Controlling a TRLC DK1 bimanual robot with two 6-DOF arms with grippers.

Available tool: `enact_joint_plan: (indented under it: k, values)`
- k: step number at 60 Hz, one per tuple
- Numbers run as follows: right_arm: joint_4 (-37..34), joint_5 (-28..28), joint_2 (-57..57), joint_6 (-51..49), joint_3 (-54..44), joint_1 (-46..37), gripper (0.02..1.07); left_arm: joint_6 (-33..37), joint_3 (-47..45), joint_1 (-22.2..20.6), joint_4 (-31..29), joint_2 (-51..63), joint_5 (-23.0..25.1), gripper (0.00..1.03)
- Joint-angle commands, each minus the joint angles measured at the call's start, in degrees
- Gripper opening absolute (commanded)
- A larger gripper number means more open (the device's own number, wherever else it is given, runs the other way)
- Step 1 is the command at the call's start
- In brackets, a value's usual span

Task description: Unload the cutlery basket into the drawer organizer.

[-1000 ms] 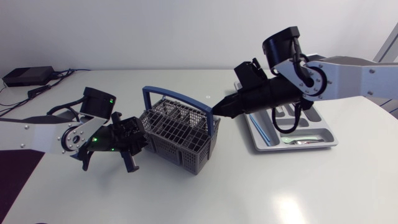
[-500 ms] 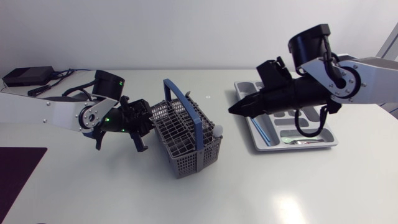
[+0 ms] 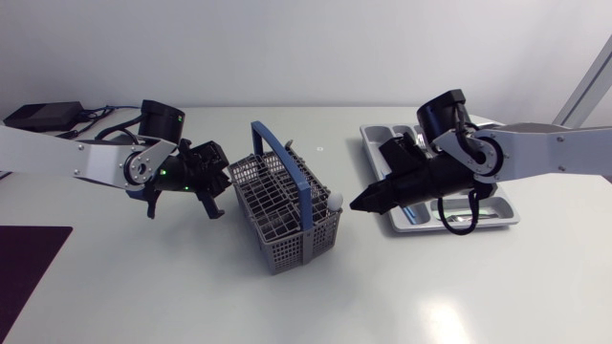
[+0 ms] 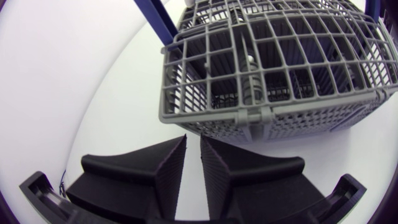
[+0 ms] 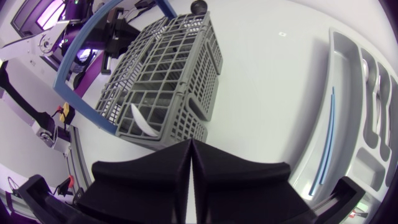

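Two arms are seen from above. The grey cutlery basket (image 3: 287, 215) is stood mid-table, with the drawer organizer (image 3: 378, 139) well to its right. The left gripper (image 3: 212, 196) is placed near the basket's left wall, and the right gripper (image 3: 356, 204) is pointed at its right side.

From the left wrist, the fingers are drawn almost together, with only a slit and nothing held; the basket is just ahead.

From the right wrist, the fingers are pressed together, empty. A white utensil (image 5: 143, 121) is seen inside the basket ahead.
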Motion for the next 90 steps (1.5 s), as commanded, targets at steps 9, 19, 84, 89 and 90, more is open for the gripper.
enact_joint_plan:
  k: [9, 19, 84, 89, 90]
  values:
    - [0.22, -0.95, -1.69, 0.43, -2.06, 4.69, 0.08, -2.91, 5.35, -1.40, 0.93, 4.16, 1.25, 0.20]
    - [0.04, -2.18, -3.10, 1.13, -2.58, 8.56, 0.08, -3.62, 7.90, -2.89, 0.93, 5.91, 1.34, 0.20]
    - [1.45, -2.45, -3.18, -0.71, 4.27, 1.97, 0.08, -10.21, -8.45, -22.58, -22.88, -41.28, -1.48, 0.21]
    - [1.36, -2.45, -4.15, -0.98, 3.30, 1.79, 0.08, -12.14, -6.34, -25.83, -23.59, -41.37, -3.32, 0.21]
    - [1.27, -2.45, -4.24, -0.98, 3.22, 1.79, 0.08, -12.32, -5.99, -26.53, -23.94, -41.37, -3.50, 0.21]
